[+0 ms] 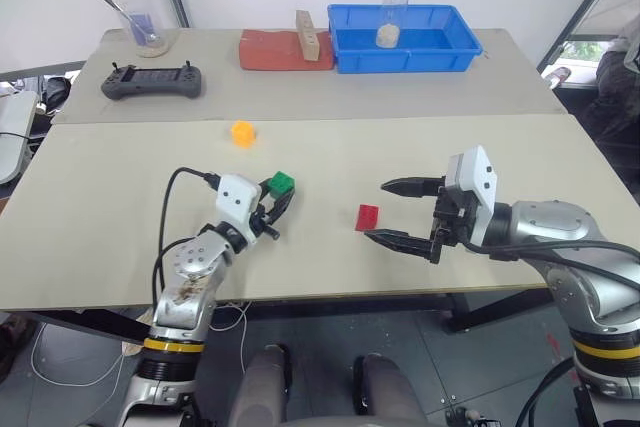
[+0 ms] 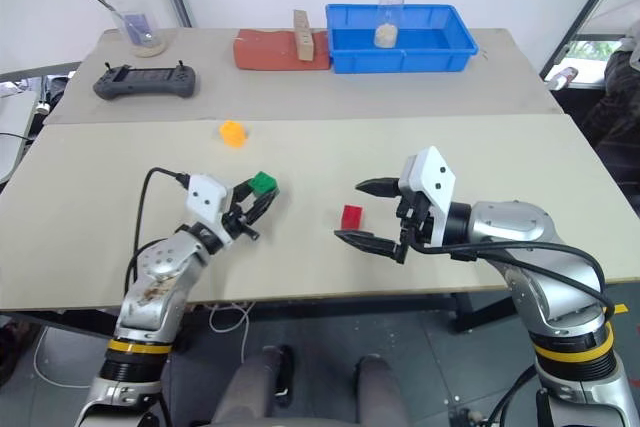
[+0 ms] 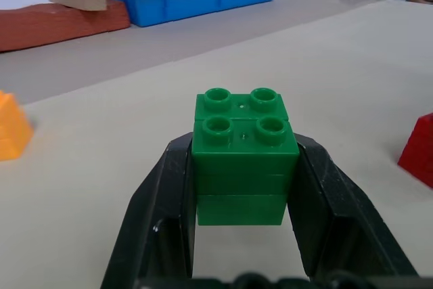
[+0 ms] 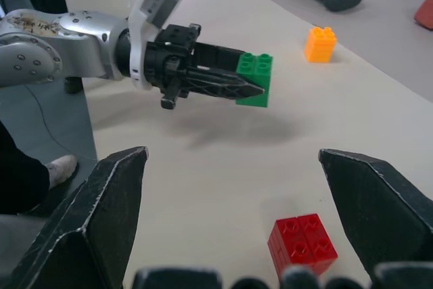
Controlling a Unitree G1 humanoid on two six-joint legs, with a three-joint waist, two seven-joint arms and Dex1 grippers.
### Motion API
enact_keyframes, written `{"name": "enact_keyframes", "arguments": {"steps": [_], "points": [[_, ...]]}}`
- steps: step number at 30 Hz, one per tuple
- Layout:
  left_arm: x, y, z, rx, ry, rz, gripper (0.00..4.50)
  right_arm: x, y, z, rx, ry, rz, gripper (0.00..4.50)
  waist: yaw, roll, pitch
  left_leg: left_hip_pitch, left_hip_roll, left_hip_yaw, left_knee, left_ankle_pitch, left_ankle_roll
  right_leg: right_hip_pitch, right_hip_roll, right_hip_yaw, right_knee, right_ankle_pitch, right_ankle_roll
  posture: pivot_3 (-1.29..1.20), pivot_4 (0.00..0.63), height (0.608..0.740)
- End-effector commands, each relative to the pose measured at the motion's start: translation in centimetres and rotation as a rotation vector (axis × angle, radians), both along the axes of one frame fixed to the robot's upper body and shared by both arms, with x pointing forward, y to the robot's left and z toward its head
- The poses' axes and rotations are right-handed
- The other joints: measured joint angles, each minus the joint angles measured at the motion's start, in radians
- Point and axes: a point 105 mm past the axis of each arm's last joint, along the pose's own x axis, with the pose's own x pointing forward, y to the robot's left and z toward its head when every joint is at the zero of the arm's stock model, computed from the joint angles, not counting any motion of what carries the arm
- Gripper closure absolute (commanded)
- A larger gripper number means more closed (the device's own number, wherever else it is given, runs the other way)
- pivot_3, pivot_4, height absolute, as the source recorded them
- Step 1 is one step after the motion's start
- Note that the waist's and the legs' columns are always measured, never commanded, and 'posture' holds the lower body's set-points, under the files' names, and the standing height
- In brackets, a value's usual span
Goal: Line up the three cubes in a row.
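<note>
the three cubes are not yet in a row. the left pincer (image 1: 277, 207) is clamped on the green cube (image 1: 281, 184), carried clear of the table (image 1: 120, 247). the red cube (image 1: 368, 217) lies just beside the right pincer (image 1: 398, 213), whose fingers stand wide apart and empty. the orange-yellow cube (image 1: 243, 133) sits beyond the left pincer, apart. placement of all three remains. the blue bin (image 1: 350, 49), far beyond both, holds a clear glass (image 1: 396, 15) with pale contents.

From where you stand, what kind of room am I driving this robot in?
Probably a robotics lab or test room, not a home. Two plain beige worktables are pushed together; a grey handheld controller lies on the far one beside a blue plastic bin, and loose cables trail on the floor.
</note>
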Motion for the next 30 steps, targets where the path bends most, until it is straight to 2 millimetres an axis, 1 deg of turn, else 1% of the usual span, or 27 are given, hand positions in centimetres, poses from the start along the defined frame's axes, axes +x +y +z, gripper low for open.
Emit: {"name": "enact_keyframes", "arguments": {"steps": [1,3,6,10,13,16,19,22,26,30], "points": [[-0.8,-2.4,0.2,-0.021,-0.010,-0.060,3.16,-0.4,-0.4,1.0,0.008,-0.050,-0.026,0.00,0.000,0.000,0.000,0.000,0.000,0.000,0.000,0.000,0.000,0.000,0.000,0.000,0.000,0.000,0.000,0.00,0.150,0.740],[-1.1,-3.5,0.1,-0.040,-0.006,-0.069,3.16,-0.4,-0.5,0.7,0.011,-0.047,-0.042,0.00,0.000,0.000,0.000,0.000,0.000,0.000,0.000,0.000,0.000,0.000,0.000,0.000,0.000,0.000,0.000,0.00,0.150,0.740],[-0.7,-3.5,0.0,-0.047,-0.008,-0.008,3.16,-0.4,-0.7,0.4,0.014,-0.045,-0.059,0.00,0.001,0.000,0.000,0.000,0.000,-0.001,0.000,0.000,0.000,0.000,0.001,0.000,0.000,0.000,0.000,0.00,0.150,0.740],[-1.2,-3.6,-0.4,-0.041,-0.009,0.029,3.16,-0.6,-0.9,0.2,0.012,-0.041,-0.067,0.00,-0.003,0.000,0.000,0.000,0.000,-0.001,0.000,0.000,0.000,0.000,0.001,0.000,0.001,0.000,0.000,0.00,0.150,0.740],[-1.9,-3.4,-0.7,-0.023,-0.012,0.062,3.16,-0.7,-0.9,0.1,0.009,-0.036,-0.065,0.00,-0.002,0.000,0.000,0.000,0.000,-0.001,0.000,0.000,0.000,0.000,0.000,0.000,0.000,0.000,0.000,0.00,0.150,0.740],[-2.0,-2.6,-0.9,-0.020,-0.008,0.135,3.16,-0.7,-0.9,0.0,0.007,-0.030,-0.061,0.00,-0.001,0.000,0.000,0.000,0.000,-0.001,0.000,0.000,0.000,0.000,0.000,0.000,0.000,0.000,0.000,0.00,0.150,0.740],[-2.0,-2.5,-1.2,-0.030,0.000,0.183,3.16,-0.6,-0.9,0.0,0.005,-0.026,-0.059,0.00,0.002,-0.001,0.000,0.000,0.000,-0.001,0.000,0.000,0.000,0.000,0.000,0.000,0.000,0.000,0.001,0.00,0.150,0.740],[-1.7,-3.2,-1.6,-0.047,0.016,0.209,3.16,-0.6,-1.1,0.0,-0.002,-0.017,-0.057,0.00,0.003,-0.001,0.000,-0.001,-0.001,-0.001,0.001,0.000,0.000,0.000,0.000,0.000,0.000,0.001,0.001,0.00,0.150,0.740],[-1.3,-4.4,-1.6,-0.060,0.004,0.268,3.16,-0.7,-1.2,0.1,-0.013,-0.007,-0.051,0.00,0.003,-0.001,0.000,-0.002,-0.001,-0.001,0.002,0.000,0.000,0.000,0.000,0.000,0.000,0.001,0.001,0.00,0.150,0.740],[-1.3,-4.9,-1.9,-0.059,0.003,0.289,3.16,-0.7,-1.2,0.2,-0.018,-0.002,-0.045,0.00,0.001,-0.001,0.000,-0.003,-0.001,-0.002,0.002,0.000,0.000,0.000,0.000,0.000,0.000,0.001,0.002,0.00,0.150,0.740]]}}
